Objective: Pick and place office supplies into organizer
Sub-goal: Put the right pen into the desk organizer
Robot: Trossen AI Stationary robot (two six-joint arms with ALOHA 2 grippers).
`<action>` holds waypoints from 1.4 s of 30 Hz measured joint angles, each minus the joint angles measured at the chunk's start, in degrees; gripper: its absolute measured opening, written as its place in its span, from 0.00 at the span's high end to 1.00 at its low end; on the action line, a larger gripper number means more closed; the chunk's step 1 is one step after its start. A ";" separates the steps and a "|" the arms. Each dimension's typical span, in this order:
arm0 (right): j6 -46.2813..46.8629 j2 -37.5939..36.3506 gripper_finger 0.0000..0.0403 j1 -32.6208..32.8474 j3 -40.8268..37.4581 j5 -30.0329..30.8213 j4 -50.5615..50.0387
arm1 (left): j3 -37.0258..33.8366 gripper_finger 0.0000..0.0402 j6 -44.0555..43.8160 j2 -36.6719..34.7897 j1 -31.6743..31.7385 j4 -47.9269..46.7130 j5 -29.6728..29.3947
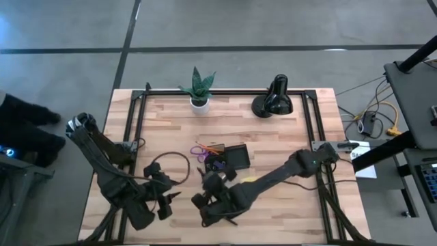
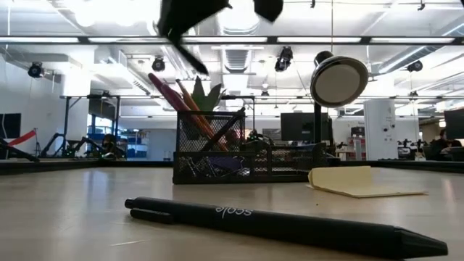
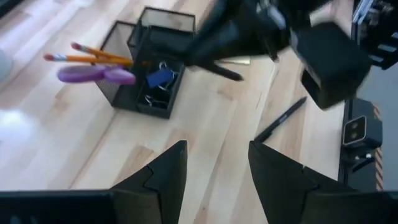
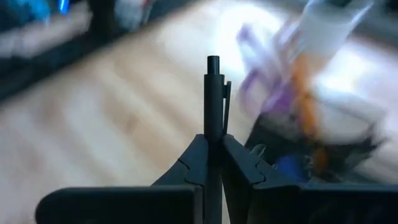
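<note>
The right pincer (image 4: 213, 155) is pressed together on a black pen (image 4: 213, 93), pinching it so the pen stands up between the fingers. In the high view this pincer (image 1: 213, 183) hangs just near of the organizer (image 1: 235, 157), at the middle of the worktop (image 1: 273, 137). The left pincer (image 3: 214, 171) is spread and holds nothing; it waits to the left (image 1: 164, 198), near the worktop's near edge.

The organizer is a black mesh tray. In it stand two orange pencils (image 3: 93, 56) and purple-handled scissors (image 3: 96, 74), and a blue clip (image 3: 160, 77) lies in a low compartment. A second pen (image 2: 275, 225) lies flat on the bare wood nearer than the organizer, and a yellow pad (image 2: 362, 181) lies to its right.

Open wood runs wide on the left and right of the organizer. At the far edge stand one plant (image 1: 199, 89) and one lamp (image 1: 273, 99), well apart from the pincers.
</note>
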 joint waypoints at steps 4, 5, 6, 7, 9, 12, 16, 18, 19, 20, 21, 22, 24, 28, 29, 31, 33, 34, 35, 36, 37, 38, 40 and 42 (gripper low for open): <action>-0.48 -3.02 0.97 -1.20 0.08 10.71 0.36 | -0.14 0.61 1.75 -1.92 0.00 -0.12 -0.91; -0.49 -3.53 0.97 -1.79 0.08 12.75 -0.17 | -0.14 0.61 2.43 -2.38 0.00 -0.13 -1.00; -0.48 -3.69 0.97 -2.38 0.08 14.83 -0.13 | -0.14 0.61 3.05 -2.72 0.00 -0.13 -0.99; -0.38 -3.91 0.97 -3.00 0.02 16.70 -0.28 | -0.14 0.61 3.34 -2.98 -0.09 -0.13 -1.00; 0.07 -3.92 0.97 -4.26 -0.06 19.65 -0.36 | -0.22 0.61 4.50 -3.40 -0.46 -0.17 -0.90; 0.02 -4.30 0.97 -6.22 -0.08 20.59 -0.27 | -0.22 0.61 6.32 -4.24 -1.49 -0.13 -0.88; -0.94 -3.94 0.97 -7.93 -1.54 20.71 0.21 | -0.22 0.61 9.61 -5.40 -3.40 -0.05 -0.98; 0.11 -3.60 0.97 -8.49 -3.20 20.70 0.04 | -0.22 0.61 11.74 -6.16 -3.95 0.13 -1.86; 0.58 -3.53 0.97 -8.76 -4.05 20.76 0.07 | -0.22 0.61 12.94 -6.41 -4.02 0.12 -2.83; 1.06 -3.53 0.97 -8.96 -4.95 21.12 0.11 | -0.23 0.61 14.34 -6.75 -4.01 0.04 -3.93; 1.74 -3.56 0.97 -9.12 -5.89 22.08 0.17 | -0.30 0.61 15.52 -7.08 -3.97 0.06 -5.35; 2.73 -3.57 0.97 -9.34 -7.02 23.00 0.26 | -0.33 0.61 16.27 -7.44 -3.85 -0.01 -6.90; 5.44 -3.57 0.97 -9.70 -9.63 25.06 0.25 | -0.40 0.61 16.45 -8.28 -3.29 -0.07 -9.09; 12.58 -3.47 0.97 -10.16 -14.47 27.02 0.59 | -0.92 0.61 19.26 -9.60 -2.80 -1.23 -9.21; 14.18 -3.53 0.97 -10.19 -15.57 27.11 0.75 | -0.92 0.61 20.29 -9.89 -2.63 -1.67 -9.30; 15.68 -3.53 0.97 -10.19 -17.91 27.22 1.81 | -0.95 0.61 21.30 -10.28 -1.90 -2.11 -9.58; 15.27 -3.50 0.97 -10.05 -20.13 27.14 4.25 | -0.97 0.61 21.37 -10.38 -1.06 -2.78 -9.74; 14.45 -3.50 0.97 -9.88 -21.09 27.07 6.09 | -0.99 0.61 21.37 -10.38 -0.69 -3.34 -9.80; 13.28 -3.50 0.97 -9.68 -21.88 26.84 7.90 | -0.99 0.61 21.37 -10.38 -0.37 -3.63 -9.90; 11.91 -3.50 0.97 -9.44 -22.51 26.41 9.50 | -0.99 0.61 21.37 -10.38 -0.01 -3.67 -9.86; 10.49 -3.50 0.97 -9.25 -23.13 25.49 11.03 | -0.99 0.61 21.28 -10.38 0.19 -3.74 -9.81; 9.10 -3.50 0.97 -8.98 -23.80 24.67 12.86 | -0.99 0.61 21.05 -10.30 0.28 -3.84 -9.78; 6.37 -3.45 0.96 -8.50 -25.27 23.71 16.69 | -0.99 0.61 21.02 -10.22 0.42 -3.84 -9.75; 3.93 -3.37 0.94 -7.79 -25.93 23.67 19.34 | -0.99 0.61 20.99 -10.12 0.45 -3.85 -9.76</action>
